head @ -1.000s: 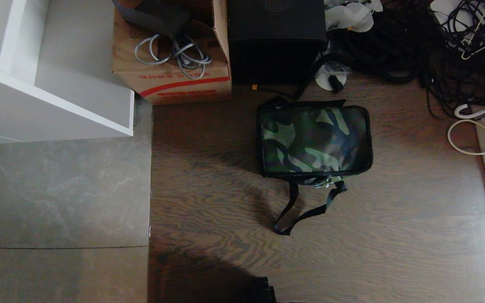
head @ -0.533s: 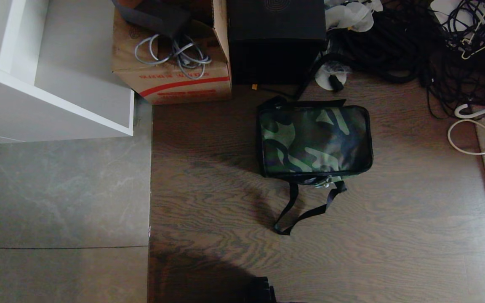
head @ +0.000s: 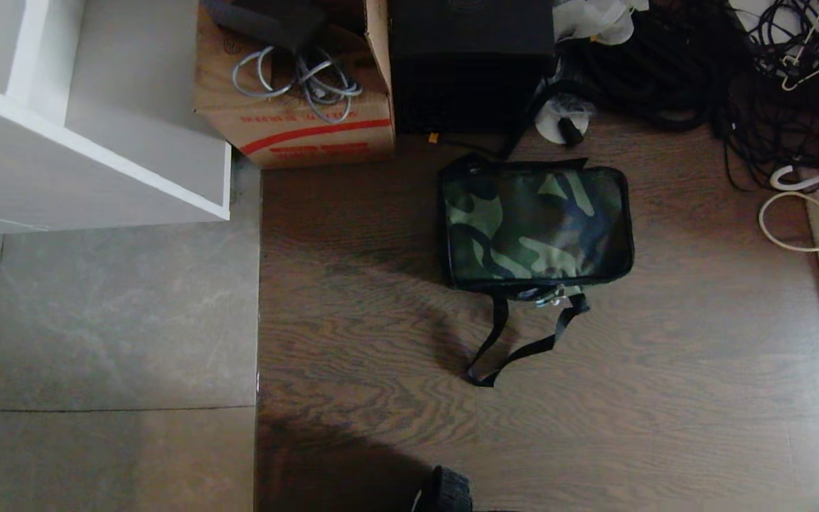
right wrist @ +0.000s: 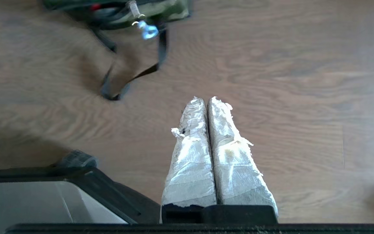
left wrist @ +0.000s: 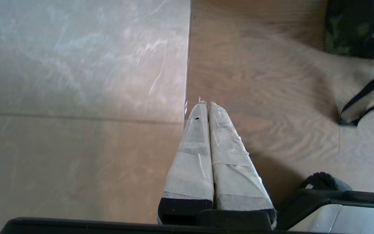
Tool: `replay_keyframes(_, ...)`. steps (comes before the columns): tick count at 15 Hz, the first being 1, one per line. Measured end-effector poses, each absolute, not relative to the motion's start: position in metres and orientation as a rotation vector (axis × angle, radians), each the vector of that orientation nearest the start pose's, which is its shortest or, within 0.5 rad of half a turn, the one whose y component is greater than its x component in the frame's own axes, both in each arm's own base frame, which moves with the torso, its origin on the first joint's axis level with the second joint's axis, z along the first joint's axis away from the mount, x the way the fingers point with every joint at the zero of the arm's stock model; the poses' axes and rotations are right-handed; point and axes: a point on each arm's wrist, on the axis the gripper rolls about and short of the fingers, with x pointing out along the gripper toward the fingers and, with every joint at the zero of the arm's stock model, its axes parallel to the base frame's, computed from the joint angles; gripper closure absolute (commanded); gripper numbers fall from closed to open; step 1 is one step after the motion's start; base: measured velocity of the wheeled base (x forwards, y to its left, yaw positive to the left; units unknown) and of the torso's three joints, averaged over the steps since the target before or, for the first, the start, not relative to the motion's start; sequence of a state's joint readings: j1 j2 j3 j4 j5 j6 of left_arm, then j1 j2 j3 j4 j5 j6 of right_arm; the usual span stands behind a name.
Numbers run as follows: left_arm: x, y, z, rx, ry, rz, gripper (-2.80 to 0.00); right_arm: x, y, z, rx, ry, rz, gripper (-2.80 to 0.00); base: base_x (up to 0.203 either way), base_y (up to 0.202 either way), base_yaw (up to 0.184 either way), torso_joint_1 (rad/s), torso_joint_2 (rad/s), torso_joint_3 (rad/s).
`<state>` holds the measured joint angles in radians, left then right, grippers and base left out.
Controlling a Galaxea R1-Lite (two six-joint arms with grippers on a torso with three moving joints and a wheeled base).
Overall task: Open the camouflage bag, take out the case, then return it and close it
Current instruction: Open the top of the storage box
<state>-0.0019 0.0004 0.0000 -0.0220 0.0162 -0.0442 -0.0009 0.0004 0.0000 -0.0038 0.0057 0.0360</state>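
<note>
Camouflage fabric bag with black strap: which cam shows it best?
Head view: the whole boxy camouflage fabric bag, closed, strap trailing on the wood floor. Left wrist catches only a corner; right wrist only its zipper edge.

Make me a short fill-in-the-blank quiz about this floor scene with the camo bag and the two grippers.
1. The camouflage bag lies on the ____ floor, not the tile.
2. The shoulder strap trails from the bag's side ____ the robot.
3. The left gripper and the right gripper are both ____.
4. The cardboard box holds grey ____.

Missing words: wood; nearest; shut; cables
</note>
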Motion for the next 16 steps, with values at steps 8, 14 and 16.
replay_keyframes(8, -0.023, 0.000, 0.078, -0.039, -0.024, 0.014, 0.00, -0.028, 0.000, 0.088, 0.042, -0.013, 0.014, 0.00, -0.013, 0.002, 0.001, 0.000, 0.00, 0.000)
replay_keyframes(14, -0.023, 0.000, 0.078, -0.040, -0.024, 0.014, 0.00, -0.041, 0.002, 0.190, 0.187, 0.147, 0.057, 0.00, 0.000, 0.000, 0.000, 0.000, 0.00, 0.000)
replay_keyframes(16, -0.023, 0.000, 0.078, -0.039, -0.024, 0.014, 0.00, -0.013, 0.003, 0.218, 0.239, 0.283, 0.114, 0.00, 0.000, 0.000, 0.000, 0.000, 0.00, 0.000)
